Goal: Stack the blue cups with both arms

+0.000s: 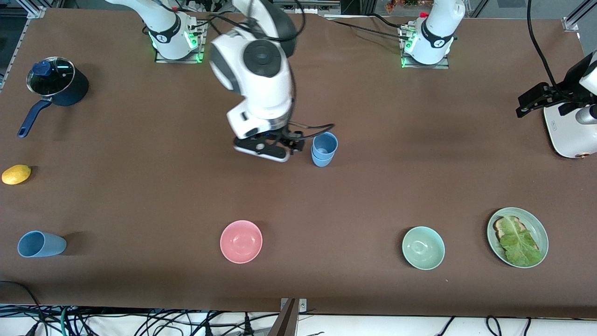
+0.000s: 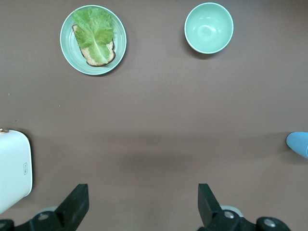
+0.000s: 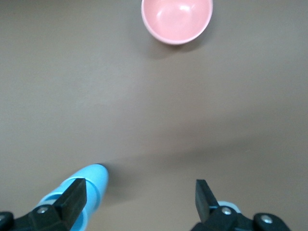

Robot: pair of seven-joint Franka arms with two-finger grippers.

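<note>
Two blue cups [image 1: 324,148] stand nested, one in the other, at the middle of the table. They also show in the right wrist view [image 3: 89,185]. My right gripper [image 1: 297,142] is open and empty, raised beside this stack, toward the right arm's end. In the right wrist view [image 3: 139,197], one finger [image 3: 72,195] stands in front of the stack. A third blue cup [image 1: 41,244] stands upright near the front edge at the right arm's end. My left gripper [image 1: 522,106] is open and empty [image 2: 142,202], up by the toaster; the left arm waits there.
A white toaster [image 1: 566,135] stands at the left arm's end. A pink bowl [image 1: 241,241], a mint-green bowl [image 1: 423,248] and a plate [image 1: 536,226] with toast and lettuce stand along the front. A dark-blue lidded saucepan [image 1: 56,84] and a lemon [image 1: 16,174] are at the right arm's end.
</note>
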